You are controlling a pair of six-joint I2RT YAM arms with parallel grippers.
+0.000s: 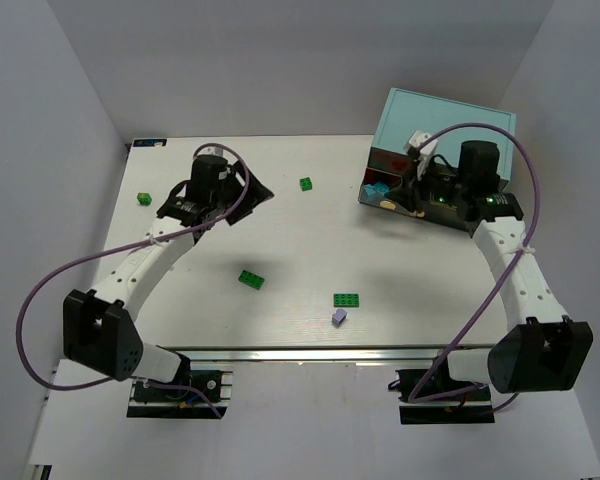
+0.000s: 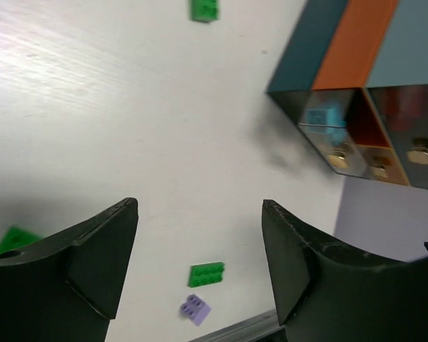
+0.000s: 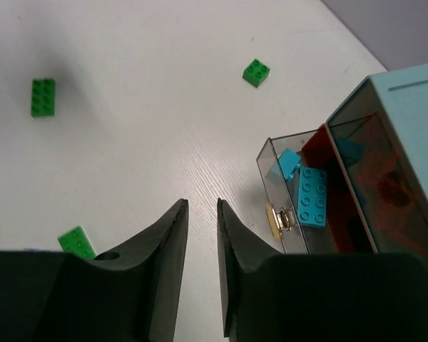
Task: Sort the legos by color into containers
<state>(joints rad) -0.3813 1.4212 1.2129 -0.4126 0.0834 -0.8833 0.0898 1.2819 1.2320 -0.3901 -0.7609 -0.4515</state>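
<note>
Green legos lie scattered on the white table (image 1: 280, 230): one at the far left (image 1: 143, 198), one at the back middle (image 1: 306, 184), two in the middle front (image 1: 251, 279) (image 1: 346, 300). A lavender lego (image 1: 339, 317) sits next to the front one. The teal cabinet (image 1: 445, 115) stands back right; its pulled-out clear drawer (image 3: 285, 185) holds cyan bricks (image 3: 312, 196). My left gripper (image 2: 200, 203) hangs open and empty above the table, well back and left of the lavender lego (image 2: 195, 308). My right gripper (image 3: 202, 201) hovers by the drawer's handle (image 3: 278, 219), its jaws narrowly apart and empty.
Red bricks show dimly in the cabinet's neighbouring drawers (image 3: 385, 189). White walls close in the table on the left, back and right. The table's metal front rail (image 1: 310, 352) runs between the two arm bases.
</note>
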